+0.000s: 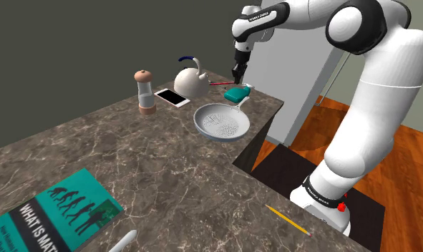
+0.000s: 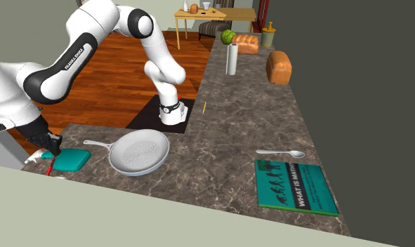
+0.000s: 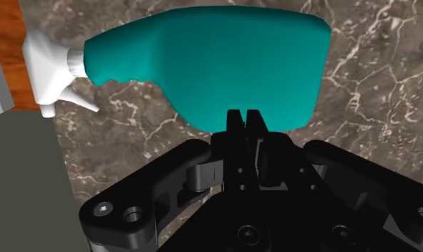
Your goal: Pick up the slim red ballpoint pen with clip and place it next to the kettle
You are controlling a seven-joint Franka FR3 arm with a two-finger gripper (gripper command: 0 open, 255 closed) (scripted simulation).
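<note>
The slim red pen (image 1: 221,84) runs from my fingertips toward the white kettle (image 1: 190,81) in the shoulder view. In the second exterior view the pen (image 2: 52,167) slants down from the fingertips beside a teal spray bottle (image 2: 71,159). My black gripper (image 1: 237,74) is shut on one end of the pen, just above the counter's far corner. In the wrist view the fingers (image 3: 235,122) are pressed together, and the teal bottle (image 3: 202,61) with its white nozzle (image 3: 51,68) lies below the gripper (image 3: 244,118); the pen is hidden there.
A white colander pan (image 1: 222,120) sits near the bottle. A smartphone (image 1: 172,97) and pepper mill (image 1: 146,91) stand beside the kettle. A teal book (image 1: 56,212), a white spoon (image 2: 280,153) and a yellow pencil (image 1: 287,220) lie further along the marble counter (image 1: 167,165).
</note>
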